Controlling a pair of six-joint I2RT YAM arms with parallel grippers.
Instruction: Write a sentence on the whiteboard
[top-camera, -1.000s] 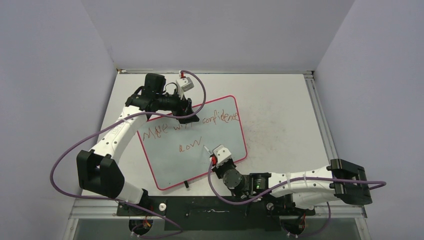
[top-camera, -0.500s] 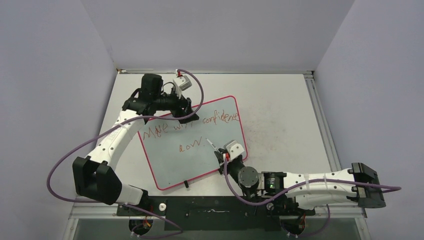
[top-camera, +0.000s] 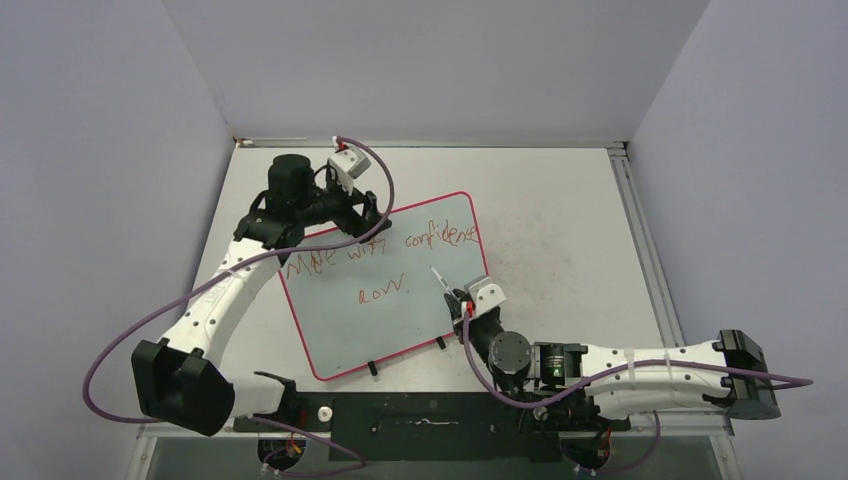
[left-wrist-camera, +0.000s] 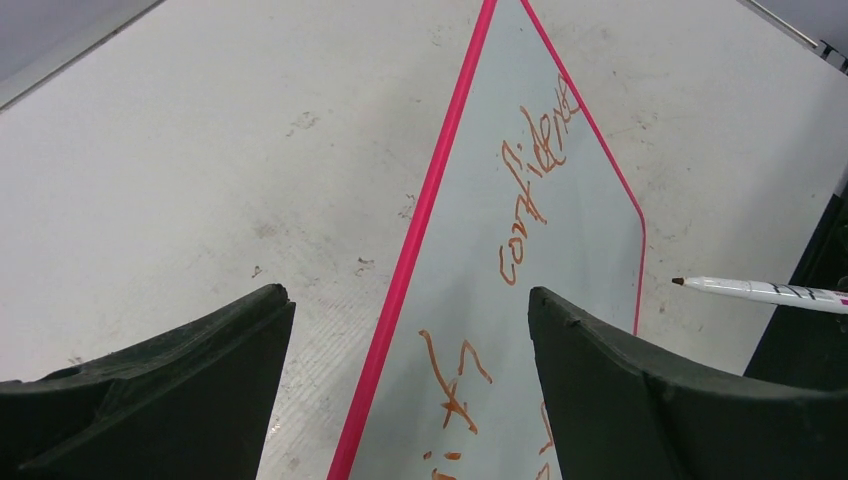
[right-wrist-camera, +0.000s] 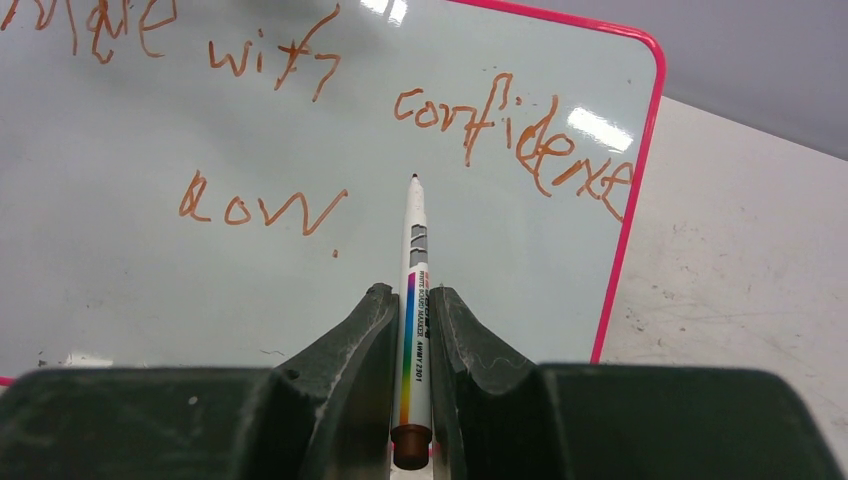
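Observation:
The whiteboard (top-camera: 370, 330) lies tilted on the table, pale with a pink rim. The sentence (top-camera: 440, 240) in thin red-brown letters reads "Made with confidence now" and also shows in the right wrist view (right-wrist-camera: 510, 130) and the left wrist view (left-wrist-camera: 530, 190). My left gripper (top-camera: 365, 222) stands open, its jaws straddling the board's far pink rim (left-wrist-camera: 408, 297) and gripping nothing. My right gripper (top-camera: 462, 305) is shut on a white marker (right-wrist-camera: 414, 240), its dark tip pointing at bare board right of "now". The tip looks lifted off the surface. The marker (left-wrist-camera: 760, 291) also shows in the left wrist view.
Two small black feet (top-camera: 372, 368) sit on the board's near edge. Grey walls close in the table on three sides, with a metal rail (top-camera: 640, 230) along the right. The arms' black base plate (top-camera: 430, 420) runs along the near edge.
My right gripper has drawn back to the right with the marker, away from "now". My left gripper has opened wider and risen a little.

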